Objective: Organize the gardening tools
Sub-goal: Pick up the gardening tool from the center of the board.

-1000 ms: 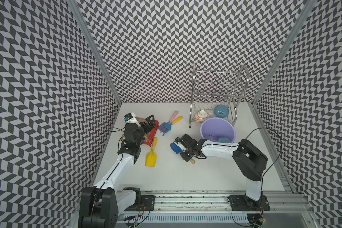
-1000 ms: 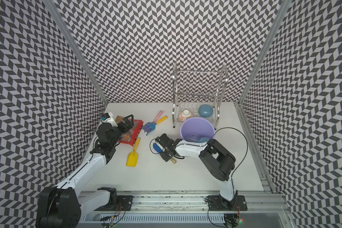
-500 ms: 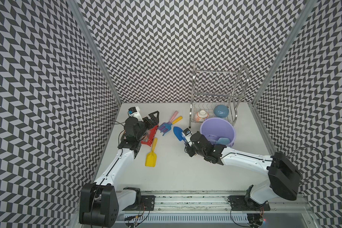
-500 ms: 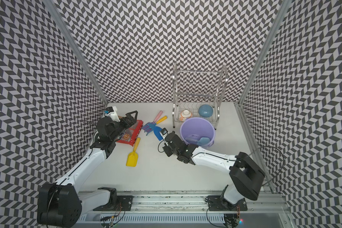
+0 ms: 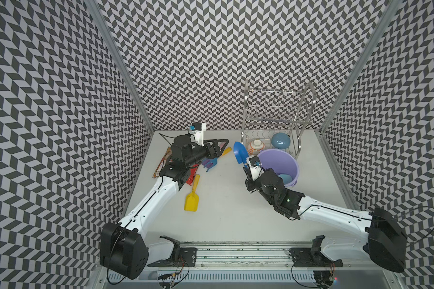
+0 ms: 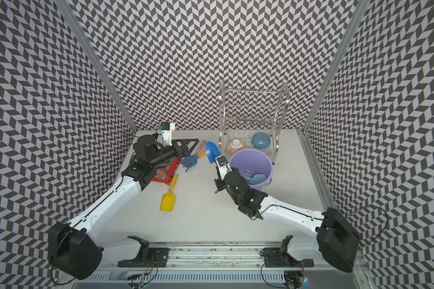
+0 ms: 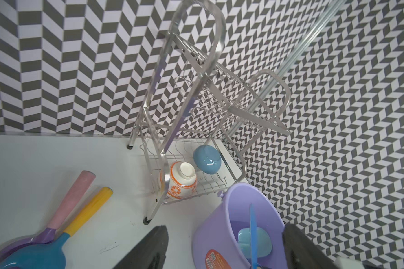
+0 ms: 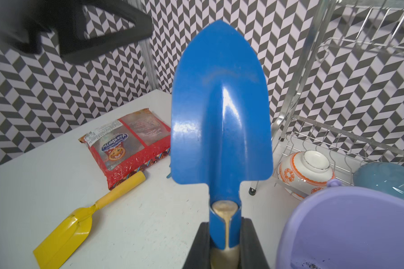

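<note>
My right gripper [image 8: 224, 244] is shut on the neck of the dark blue trowel [image 8: 222, 104], holding it blade-up in the air just left of the lavender bucket [image 5: 296, 166]. A pale blue shovel [image 5: 285, 178] lies inside the bucket. My left gripper [image 7: 222, 246] stands open and holds nothing, hovering over the blue yellow-handled rake [image 6: 192, 160] and the purple pink-handled fork [image 6: 184, 163], which lie side by side. On the table nearer the front lies the yellow spade [image 5: 192, 197], its handle touching the red snack packet [image 6: 166, 172].
A metal dish rack [image 5: 273, 112] stands at the back right behind the bucket, with a white and orange bowl [image 5: 256, 145] and a blue bowl [image 5: 281, 141] on its lower shelf. Patterned walls close in three sides.
My right gripper has lifted the dark blue trowel off the table and carried it back and right to the bucket's side. My left gripper has swung from above the packet towards the rake and fork.
</note>
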